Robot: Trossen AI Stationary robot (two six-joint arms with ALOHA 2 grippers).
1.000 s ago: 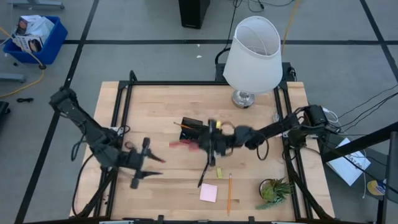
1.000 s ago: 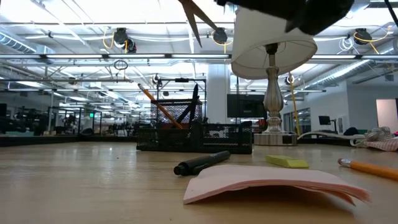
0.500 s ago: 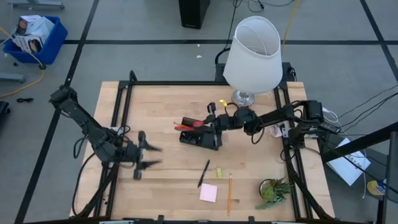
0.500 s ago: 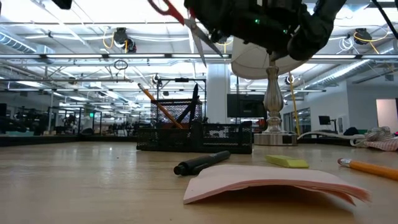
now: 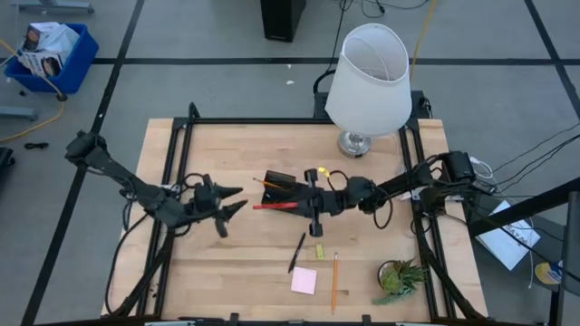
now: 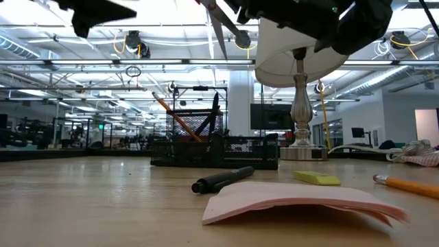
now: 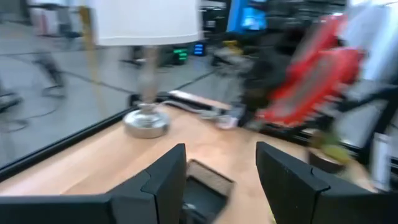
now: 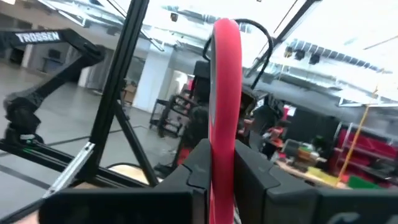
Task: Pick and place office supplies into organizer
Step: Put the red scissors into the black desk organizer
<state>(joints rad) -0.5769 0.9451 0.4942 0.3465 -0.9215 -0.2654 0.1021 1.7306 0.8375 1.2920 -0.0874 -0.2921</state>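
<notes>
Tabletop, right gripper (image 5: 313,203) seemingly clamping scissors (image 5: 275,206)

A white-shaded lamp (image 5: 367,77) stands at the wooden table's (image 5: 236,154) far right, a small potted plant (image 5: 400,277) at its near right corner; a blue bin (image 5: 50,56) sits on the floor far left.

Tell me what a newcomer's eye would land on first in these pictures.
First, the red-handled scissors, clamped in the right hand and held in the air over the black organizer at mid-table. Next, the big white-shaded lamp at the table's far edge. The left hand hovers open on the left side, while a pen, pink sticky-note pad and pencil lie loose near the front.
</notes>
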